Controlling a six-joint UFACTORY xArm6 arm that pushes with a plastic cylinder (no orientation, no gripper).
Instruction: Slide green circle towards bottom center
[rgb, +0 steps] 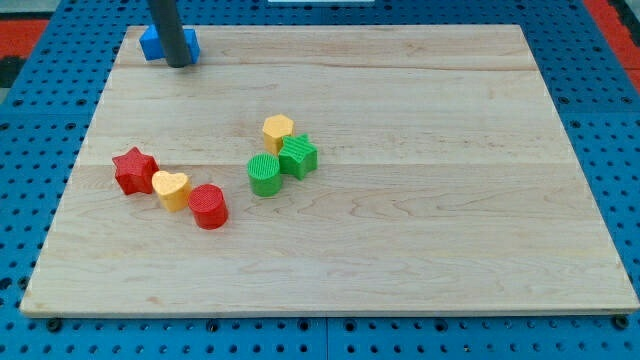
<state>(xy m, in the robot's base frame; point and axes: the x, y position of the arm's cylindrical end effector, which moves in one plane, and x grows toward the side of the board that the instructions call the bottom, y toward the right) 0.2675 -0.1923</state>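
Note:
The green circle (264, 174) is a short ribbed cylinder near the board's middle, slightly to the view's left. It touches a green star-like block (298, 156) on its upper right, and a yellow hexagon (278, 129) stands just above them. My tip (179, 63) is at the view's top left, far from the green circle, right against a blue block (157, 43) whose shape the rod partly hides.
A red star (133, 169), a yellow heart (170, 188) and a red circle (209, 206) lie in a touching row to the left of the green circle. The wooden board (420, 250) sits on a blue pegboard.

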